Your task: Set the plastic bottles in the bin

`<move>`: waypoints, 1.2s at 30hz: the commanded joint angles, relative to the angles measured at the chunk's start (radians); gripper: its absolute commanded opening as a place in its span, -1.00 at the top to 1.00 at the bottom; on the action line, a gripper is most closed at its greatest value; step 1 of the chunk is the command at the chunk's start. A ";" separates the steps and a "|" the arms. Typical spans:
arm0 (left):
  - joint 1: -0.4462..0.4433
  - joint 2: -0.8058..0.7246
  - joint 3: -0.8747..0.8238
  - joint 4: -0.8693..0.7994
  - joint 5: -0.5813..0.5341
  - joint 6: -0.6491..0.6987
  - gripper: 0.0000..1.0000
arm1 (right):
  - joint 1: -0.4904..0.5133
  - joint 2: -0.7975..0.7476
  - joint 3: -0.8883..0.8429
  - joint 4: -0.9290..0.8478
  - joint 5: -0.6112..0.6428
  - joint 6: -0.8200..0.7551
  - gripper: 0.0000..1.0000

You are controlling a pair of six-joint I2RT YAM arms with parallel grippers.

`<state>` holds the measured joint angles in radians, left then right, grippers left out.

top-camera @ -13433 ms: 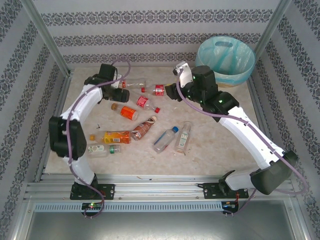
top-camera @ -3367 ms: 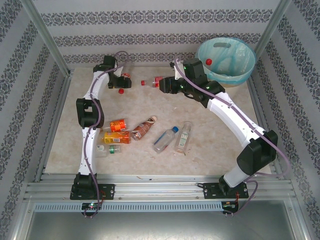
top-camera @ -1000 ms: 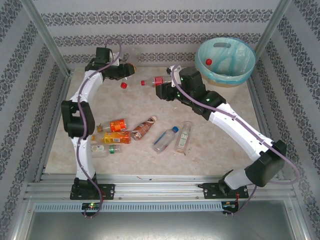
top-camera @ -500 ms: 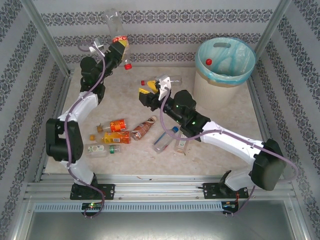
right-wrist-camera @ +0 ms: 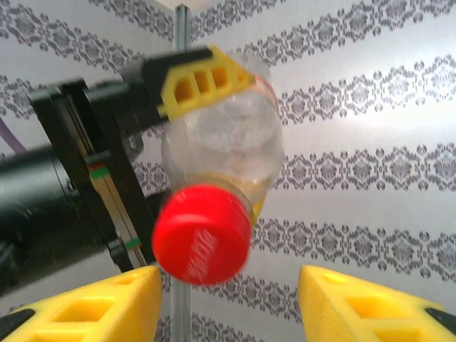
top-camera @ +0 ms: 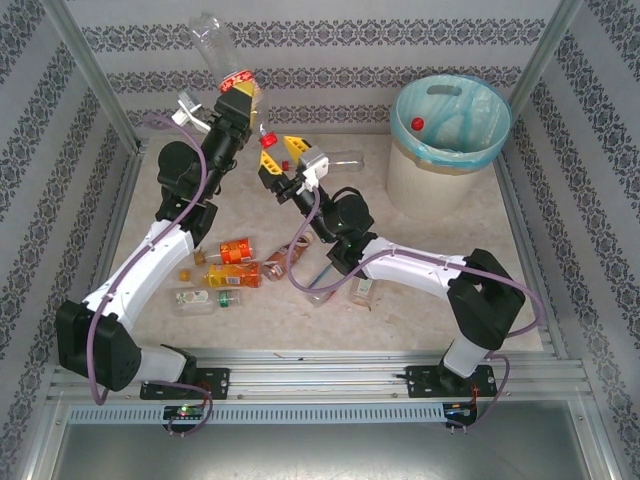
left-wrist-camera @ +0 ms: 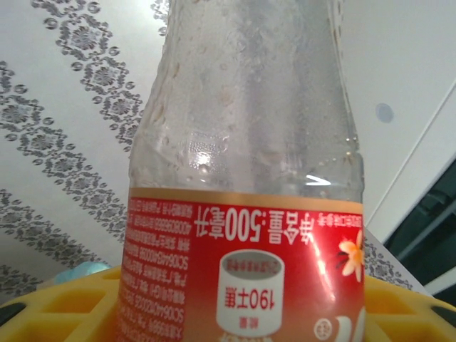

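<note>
The bottle, clear with a red label and red cap, hangs in the air at the upper left of the top view, cap slanting down, well apart from the bin at the upper right. The left gripper is clamped on its label. The right gripper stands apart just under the cap, holding nothing. This looks like a handover: the right fingers should close squarely on the neck before the left lets go, or the bottle drops onto the table.
</note>
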<state>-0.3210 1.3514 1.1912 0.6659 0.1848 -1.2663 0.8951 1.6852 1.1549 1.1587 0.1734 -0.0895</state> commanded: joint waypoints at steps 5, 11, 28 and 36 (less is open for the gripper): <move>-0.029 -0.036 -0.023 -0.038 -0.071 -0.021 -0.05 | 0.040 0.026 0.067 0.165 0.033 -0.053 -0.08; -0.036 -0.059 -0.027 -0.039 -0.079 -0.032 -0.04 | 0.054 0.030 0.080 0.144 0.092 -0.073 -0.04; -0.060 -0.072 -0.030 -0.068 -0.070 -0.061 -0.05 | 0.056 0.065 0.120 0.105 0.101 -0.061 0.10; -0.060 -0.073 -0.031 -0.061 -0.076 -0.059 -0.04 | 0.050 0.082 0.132 0.097 0.107 -0.042 0.06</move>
<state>-0.3714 1.2938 1.1671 0.5892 0.1032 -1.3151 0.9451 1.7481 1.2545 1.2446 0.2729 -0.1551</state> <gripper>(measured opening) 0.545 0.473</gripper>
